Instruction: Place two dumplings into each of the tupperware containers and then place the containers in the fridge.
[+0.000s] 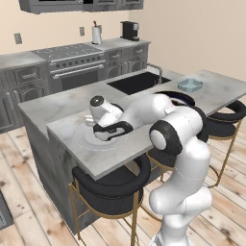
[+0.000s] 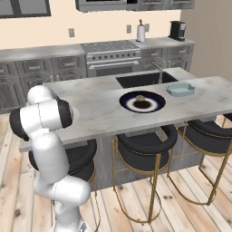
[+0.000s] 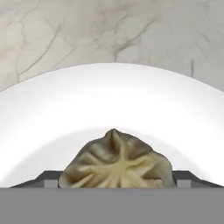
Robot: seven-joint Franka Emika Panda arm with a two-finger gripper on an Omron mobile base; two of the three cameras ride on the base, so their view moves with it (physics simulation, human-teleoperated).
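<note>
Hand (image 3: 117,183) low over white plate (image 3: 52,113) near counter (image 1: 62,126) front edge. Dumpling (image 3: 117,162) sits on plate between finger tips (image 3: 47,180) (tips apart, whether touching dumpling cannot tell).

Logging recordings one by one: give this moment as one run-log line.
phase: grasping dumpling | gripper: low over white plate, jaws either side of dumpling | teal container: on counter, apart

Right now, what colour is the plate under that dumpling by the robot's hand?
White. The plate shows best in the hand view, plain and glossy under the tan-olive dumpling.
</note>
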